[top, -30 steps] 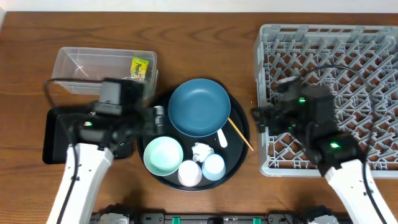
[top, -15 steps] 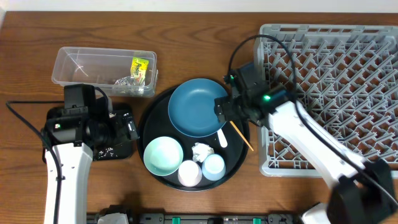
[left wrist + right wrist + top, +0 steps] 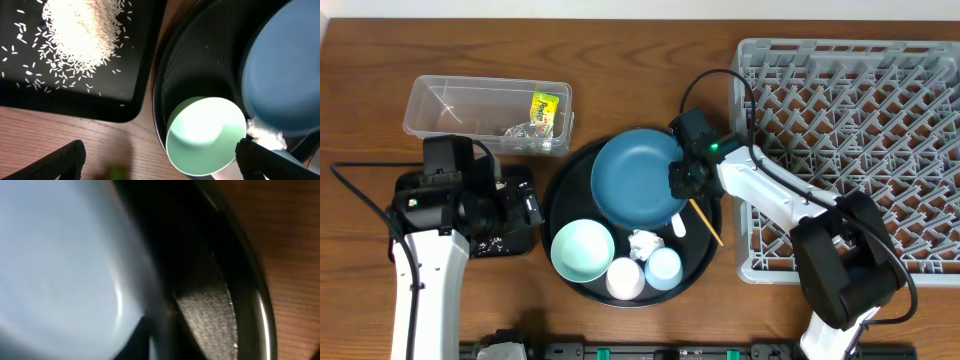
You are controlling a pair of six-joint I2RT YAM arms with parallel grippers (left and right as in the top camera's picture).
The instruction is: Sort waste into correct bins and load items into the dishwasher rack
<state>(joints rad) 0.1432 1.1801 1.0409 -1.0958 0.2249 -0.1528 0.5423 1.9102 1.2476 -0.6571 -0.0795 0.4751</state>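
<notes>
Your right jaws pinch the dark-blue bowl [image 3: 635, 175] by its rim nearest the dishwasher rack [image 3: 880, 100]; expect it rigid and slippery. Left jaws spread.

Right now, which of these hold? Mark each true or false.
1. The yellow-green packet lies in the clear tub. True.
2. Rice lies in the shallow black tray. True.
3. The mint-green bowl sits in the clear tub. False: it sits on the round black tray.
4. The left claw grips the white spoon. False: it is open and empty; the spoon lies on that tray.
5. The right claw is shut on the dark-blue bowl's rim. True.
</notes>
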